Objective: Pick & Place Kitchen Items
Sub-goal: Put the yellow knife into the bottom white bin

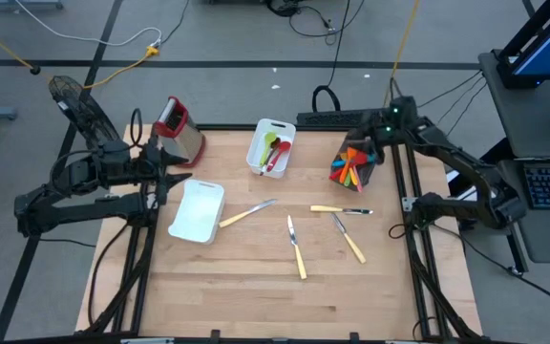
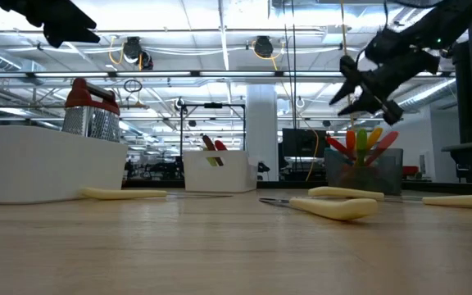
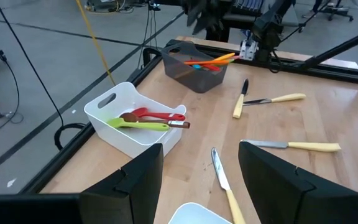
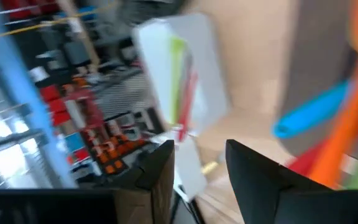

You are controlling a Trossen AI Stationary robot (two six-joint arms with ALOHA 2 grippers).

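Colourful plastic spoons and spatulas (image 1: pixel 351 163), orange, red, green and blue, stand bunched in a dark bin (image 1: pixel 364 174) at the table's far right. Just above them hangs the right gripper (image 1: pixel 372 143), fingers parted, empty. Cream-handled knives (image 1: pixel 297 250) lie mid-table. Left gripper (image 1: pixel 167 175) waits open beside a white tray (image 1: pixel 197 212).

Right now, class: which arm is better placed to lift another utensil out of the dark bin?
The right arm, probably. Its pincer hangs open directly above the dark bin of coloured utensils; the left pincer sits across the table beside the grater.
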